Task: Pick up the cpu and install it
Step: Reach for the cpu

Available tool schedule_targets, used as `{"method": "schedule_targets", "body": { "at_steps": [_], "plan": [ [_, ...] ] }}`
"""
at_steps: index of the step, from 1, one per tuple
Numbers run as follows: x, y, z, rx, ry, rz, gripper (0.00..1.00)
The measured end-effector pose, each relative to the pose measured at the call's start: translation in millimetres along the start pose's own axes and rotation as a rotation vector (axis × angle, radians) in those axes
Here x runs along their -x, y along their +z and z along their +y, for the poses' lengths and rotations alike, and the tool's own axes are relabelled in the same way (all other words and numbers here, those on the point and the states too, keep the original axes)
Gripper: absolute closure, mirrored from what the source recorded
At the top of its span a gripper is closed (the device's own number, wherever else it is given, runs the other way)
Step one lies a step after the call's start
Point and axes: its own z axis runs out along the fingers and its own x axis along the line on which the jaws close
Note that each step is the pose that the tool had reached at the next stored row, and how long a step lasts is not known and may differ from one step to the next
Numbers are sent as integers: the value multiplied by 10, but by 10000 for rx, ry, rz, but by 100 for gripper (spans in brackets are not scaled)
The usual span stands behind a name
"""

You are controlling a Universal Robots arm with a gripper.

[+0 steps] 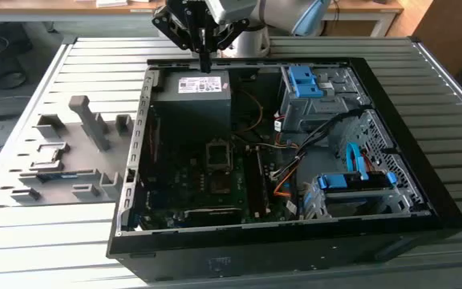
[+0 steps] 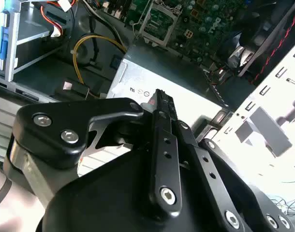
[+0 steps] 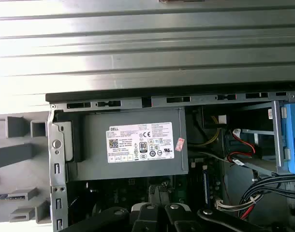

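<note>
tool (image 1: 204,65), fingers pressed together, hangs above the power supply (image 1: 190,102) in the open computer case (image 1: 295,253); the cpu (image 1: 48,158) seemingly lies in the grey holder (image 1: 93,123) at the exterior view's left.

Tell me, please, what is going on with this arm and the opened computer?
A robot arm's pincer hangs shut above the grey power supply box, at one end of the open computer case. The motherboard's square socket lies deeper inside the case, well apart from the pincer. A grey fixture tray sits beside the case, on the exterior view's left.
</note>
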Motion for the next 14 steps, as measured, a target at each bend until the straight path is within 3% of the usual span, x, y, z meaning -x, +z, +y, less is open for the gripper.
{"method": "schedule_targets", "body": {
  "at_steps": [9, 14],
  "plan": [
    [-9, -1, 0, -1, 1, 1, 90],
    [-80, -3, -6, -1, -1, -3, 90]
  ]
}}
